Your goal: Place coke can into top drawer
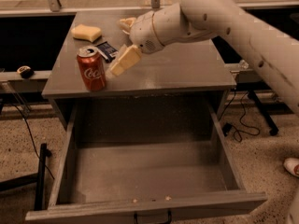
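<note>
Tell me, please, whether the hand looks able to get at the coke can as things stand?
Probably yes. The hand hovers close beside the coke can, low over the tabletop, with nothing standing between them. The dark packet lies behind the can, off that line.

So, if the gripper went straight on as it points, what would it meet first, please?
Probably the can, upright on the tabletop just ahead of the gripper, though depth is unclear.

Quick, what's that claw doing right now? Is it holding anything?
Claw: beside the coke can, holding nothing; open or closed cannot be told.
</note>
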Available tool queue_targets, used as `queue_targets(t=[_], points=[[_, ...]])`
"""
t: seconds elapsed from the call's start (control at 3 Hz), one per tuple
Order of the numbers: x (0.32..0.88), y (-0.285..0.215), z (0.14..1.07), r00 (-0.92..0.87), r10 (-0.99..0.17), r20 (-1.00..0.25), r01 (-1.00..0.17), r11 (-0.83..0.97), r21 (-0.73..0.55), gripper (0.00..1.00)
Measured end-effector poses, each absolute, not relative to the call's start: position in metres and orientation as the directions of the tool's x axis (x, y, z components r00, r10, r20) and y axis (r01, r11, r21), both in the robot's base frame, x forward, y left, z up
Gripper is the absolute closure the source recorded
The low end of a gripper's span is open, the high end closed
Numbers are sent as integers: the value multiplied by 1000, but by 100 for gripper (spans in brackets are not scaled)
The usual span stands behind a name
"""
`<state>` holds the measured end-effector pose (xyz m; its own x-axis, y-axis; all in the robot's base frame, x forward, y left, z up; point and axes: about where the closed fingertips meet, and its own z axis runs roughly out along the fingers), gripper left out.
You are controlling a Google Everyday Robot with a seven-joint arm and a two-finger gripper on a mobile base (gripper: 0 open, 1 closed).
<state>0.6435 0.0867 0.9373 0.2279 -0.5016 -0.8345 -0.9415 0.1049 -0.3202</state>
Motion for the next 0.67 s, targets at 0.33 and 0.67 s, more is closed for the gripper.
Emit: queue_targets(t=[0.33, 0.67], points=[[645, 120, 927, 215, -447, -868, -963, 51, -265, 0], [641, 135, 921, 204, -394, -896, -973, 21, -231, 0]])
